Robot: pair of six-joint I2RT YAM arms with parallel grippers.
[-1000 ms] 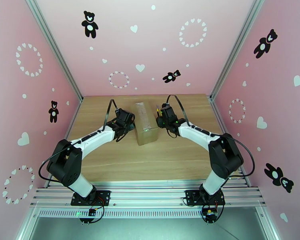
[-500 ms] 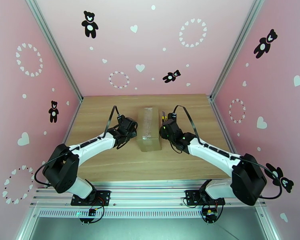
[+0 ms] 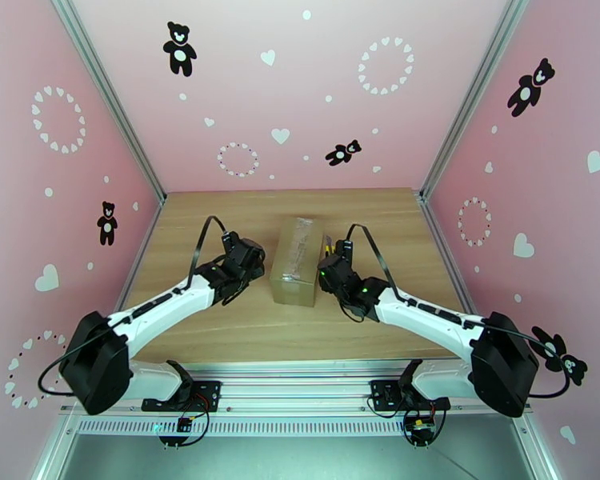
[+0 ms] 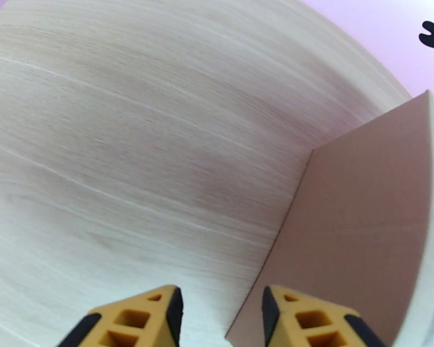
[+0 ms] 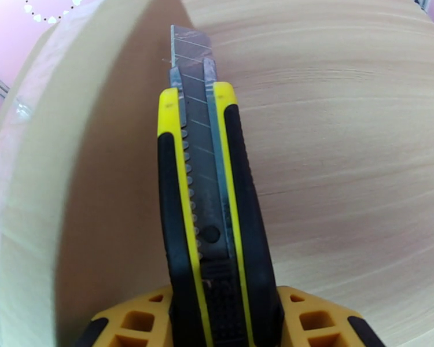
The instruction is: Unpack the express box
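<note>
Container: taped brown cardboard carton [image 3: 294, 262], closed.
Left gripper [image 4: 220, 302]: carton's nine o'clock, parted, empty.
Right gripper [image 5: 223, 310]: three o'clock, pinching yellow-black utility knife [image 5: 202, 186].

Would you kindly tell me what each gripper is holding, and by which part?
The right gripper grips the utility knife by its handle, well back from the extended blade. The left gripper is open, holding nothing.

The left gripper [image 3: 258, 268] and right gripper [image 3: 326, 266], holding the utility knife [image 5: 208, 215], have drawn nearer, and the express box [image 3: 296, 262] slid nearer, far end swinging right.
</note>
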